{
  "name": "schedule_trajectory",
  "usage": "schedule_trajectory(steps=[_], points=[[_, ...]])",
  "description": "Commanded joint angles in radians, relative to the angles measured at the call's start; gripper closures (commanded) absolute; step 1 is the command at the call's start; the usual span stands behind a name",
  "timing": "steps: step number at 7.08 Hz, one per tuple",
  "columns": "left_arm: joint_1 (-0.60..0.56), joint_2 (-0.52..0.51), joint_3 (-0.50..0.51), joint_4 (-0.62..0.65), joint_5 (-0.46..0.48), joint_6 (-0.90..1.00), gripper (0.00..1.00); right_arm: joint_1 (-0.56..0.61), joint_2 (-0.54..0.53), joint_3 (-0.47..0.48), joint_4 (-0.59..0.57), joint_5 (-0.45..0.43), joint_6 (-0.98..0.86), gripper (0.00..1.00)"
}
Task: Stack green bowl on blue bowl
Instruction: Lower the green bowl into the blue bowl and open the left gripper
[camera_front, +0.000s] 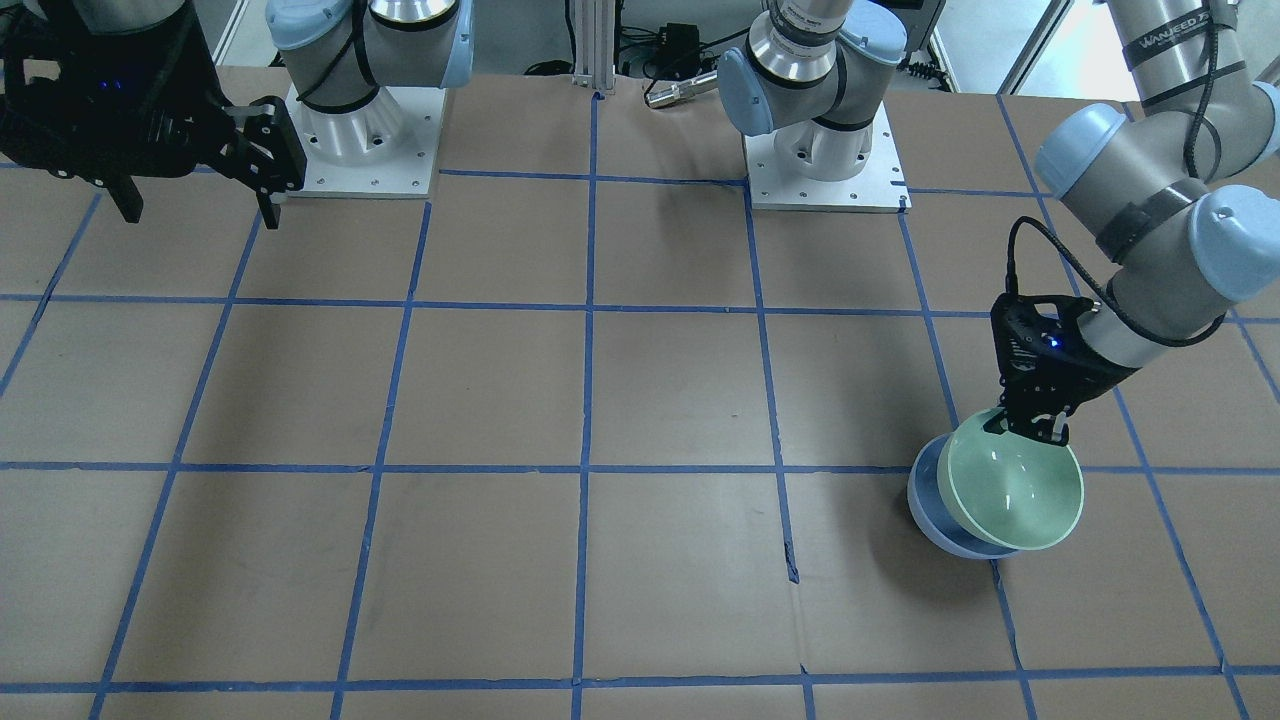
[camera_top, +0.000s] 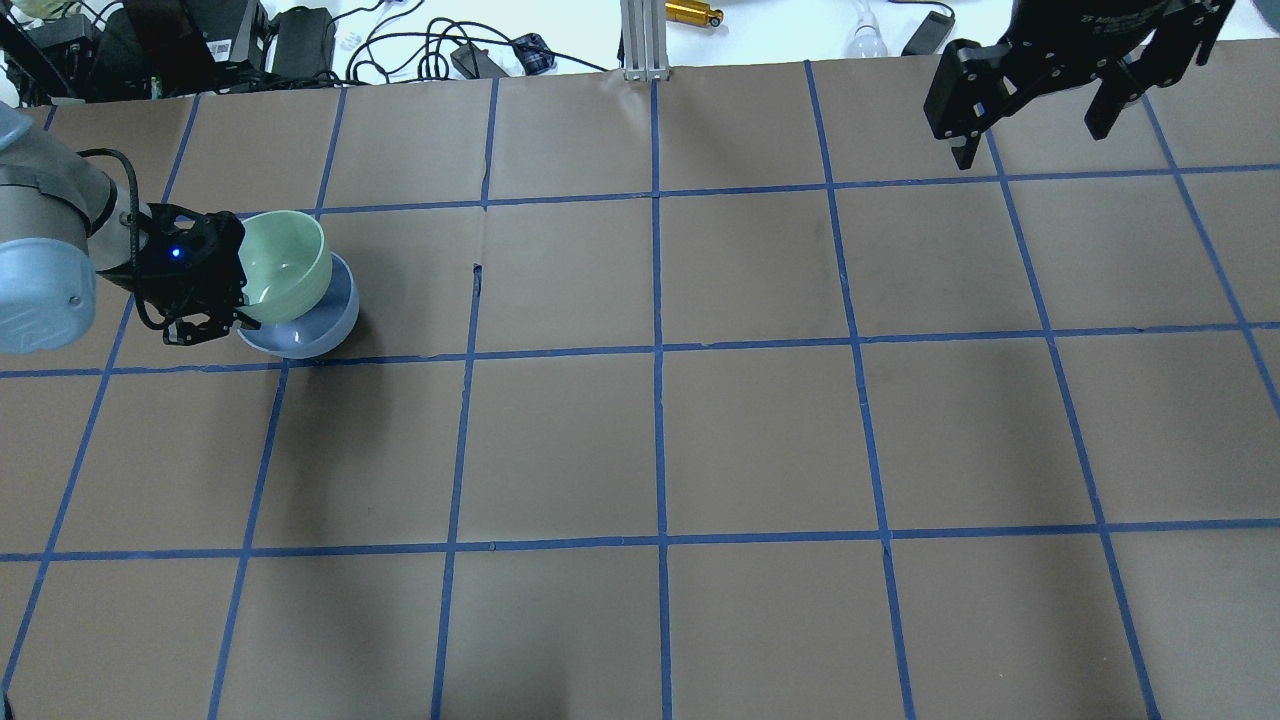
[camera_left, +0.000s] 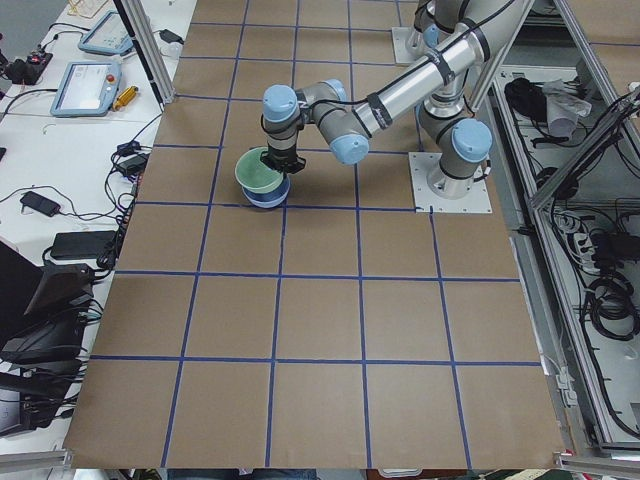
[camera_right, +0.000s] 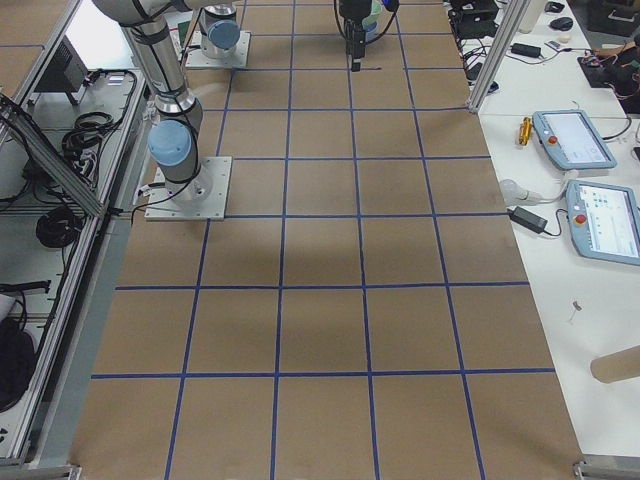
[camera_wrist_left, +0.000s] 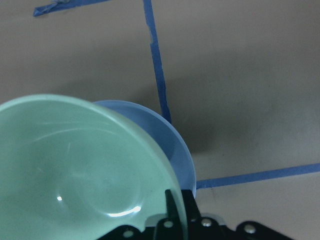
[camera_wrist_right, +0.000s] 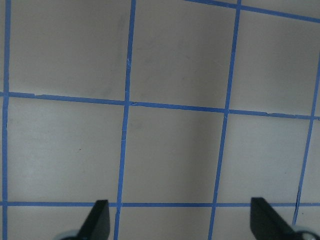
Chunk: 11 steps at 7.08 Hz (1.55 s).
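The mint-green bowl (camera_front: 1018, 490) is tilted and sits partly inside the pale blue bowl (camera_front: 935, 520), which rests on the table. My left gripper (camera_front: 1030, 428) is shut on the green bowl's rim on the robot's side. Overhead, the green bowl (camera_top: 288, 262) leans over the blue bowl (camera_top: 310, 335) beside the left gripper (camera_top: 235, 318). The left wrist view shows the green bowl (camera_wrist_left: 75, 170) in front of the blue bowl (camera_wrist_left: 172, 150), with a fingertip (camera_wrist_left: 172, 210) on its rim. My right gripper (camera_top: 1030, 130) is open and empty, raised far away; its fingers (camera_wrist_right: 100, 220) show above bare table.
The table is brown paper with a blue tape grid (camera_top: 657, 350). The two arm bases (camera_front: 365, 130) stand at the robot's edge. Cables and a metal post (camera_top: 640, 40) lie beyond the far edge. Teach pendants (camera_right: 575, 140) rest on a side desk.
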<state>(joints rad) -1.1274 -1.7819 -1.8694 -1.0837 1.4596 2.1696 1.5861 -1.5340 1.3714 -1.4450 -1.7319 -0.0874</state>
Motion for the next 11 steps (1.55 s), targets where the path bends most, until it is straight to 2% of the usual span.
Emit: schedule_trajectory(steps=[1, 2, 5, 6, 7, 8, 9, 11], points=[[0.001, -0.004, -0.042, 0.043, 0.001, -0.005, 0.47, 0.0, 0.0, 0.0, 0.0, 0.0, 0.0, 0.0], [0.0, -0.005, -0.053, 0.065, 0.001, -0.013, 0.0, 0.0, 0.0, 0.0, 0.0, 0.0, 0.0, 0.0], [-0.012, 0.037, -0.021, 0.052, 0.002, -0.141, 0.0, 0.0, 0.0, 0.0, 0.0, 0.0, 0.0, 0.0], [-0.02, 0.061, 0.04, -0.034, -0.01, -0.21, 0.0, 0.0, 0.0, 0.0, 0.0, 0.0, 0.0, 0.0], [-0.038, 0.074, 0.147, -0.147, -0.025, -0.264, 0.0, 0.0, 0.0, 0.0, 0.0, 0.0, 0.0, 0.0], [-0.082, 0.088, 0.247, -0.309, -0.024, -0.4, 0.0, 0.0, 0.0, 0.0, 0.0, 0.0, 0.0, 0.0], [-0.144, 0.104, 0.307, -0.379, -0.015, -0.535, 0.0, 0.0, 0.0, 0.0, 0.0, 0.0, 0.0, 0.0], [-0.202, 0.15, 0.34, -0.442, -0.01, -0.745, 0.0, 0.0, 0.0, 0.0, 0.0, 0.0, 0.0, 0.0]])
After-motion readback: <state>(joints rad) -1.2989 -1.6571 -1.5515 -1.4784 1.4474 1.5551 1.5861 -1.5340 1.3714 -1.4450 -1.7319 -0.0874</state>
